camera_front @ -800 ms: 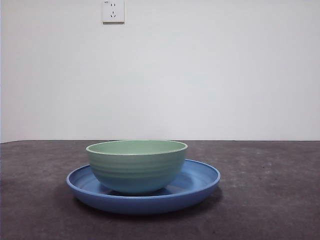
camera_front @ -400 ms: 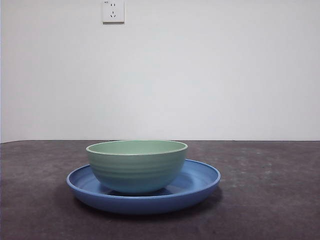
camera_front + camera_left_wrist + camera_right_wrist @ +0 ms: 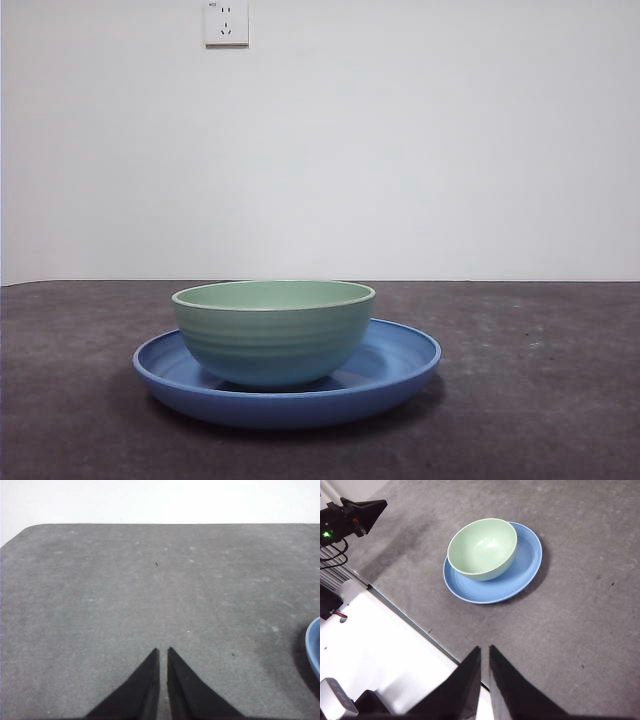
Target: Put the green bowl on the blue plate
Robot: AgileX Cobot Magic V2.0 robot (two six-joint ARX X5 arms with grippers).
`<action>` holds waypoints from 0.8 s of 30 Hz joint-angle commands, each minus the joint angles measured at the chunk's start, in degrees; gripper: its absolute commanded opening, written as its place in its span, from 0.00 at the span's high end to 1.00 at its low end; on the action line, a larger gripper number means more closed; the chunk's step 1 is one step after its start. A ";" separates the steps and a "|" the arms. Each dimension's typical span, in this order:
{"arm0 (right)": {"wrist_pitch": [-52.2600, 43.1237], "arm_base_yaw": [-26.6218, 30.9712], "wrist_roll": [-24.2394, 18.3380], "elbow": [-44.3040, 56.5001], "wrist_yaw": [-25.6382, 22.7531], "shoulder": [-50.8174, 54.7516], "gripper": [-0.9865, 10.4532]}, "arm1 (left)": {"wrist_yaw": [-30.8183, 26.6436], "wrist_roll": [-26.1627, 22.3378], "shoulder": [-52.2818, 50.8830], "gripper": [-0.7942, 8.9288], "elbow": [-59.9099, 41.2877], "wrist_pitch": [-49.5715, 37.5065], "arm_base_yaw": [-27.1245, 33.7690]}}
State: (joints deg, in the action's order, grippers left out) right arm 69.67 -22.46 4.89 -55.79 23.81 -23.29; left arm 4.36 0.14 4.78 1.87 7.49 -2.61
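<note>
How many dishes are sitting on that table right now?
2. The green bowl sits upright inside the blue plate, left of the plate's centre. The plate lies flat on the dark table. No other dishes show in any view.

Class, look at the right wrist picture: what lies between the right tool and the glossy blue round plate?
Only bare grey table lies between the right tool and the glossy blue round plate, as the right wrist view shows.
</note>
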 commanded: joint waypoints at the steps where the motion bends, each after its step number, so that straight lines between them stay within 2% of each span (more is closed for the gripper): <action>1: -0.59 -0.28 -0.42 -0.79 0.13 -0.13 0.89 | -0.35 0.52 -0.52 0.89 -1.20 -0.52 0.42; 12: -0.59 -0.28 -0.42 -0.79 0.13 -0.13 0.89 | -1.55 1.03 -2.12 0.89 -1.20 3.37 0.57; 24: -0.59 -0.28 -0.42 -0.79 0.13 -0.13 0.89 | -4.26 0.92 -3.50 0.89 -1.20 3.58 1.16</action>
State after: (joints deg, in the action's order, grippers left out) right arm 69.67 -22.46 4.89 -55.79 23.84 -23.29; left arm 0.32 0.97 1.52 1.85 10.46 -1.52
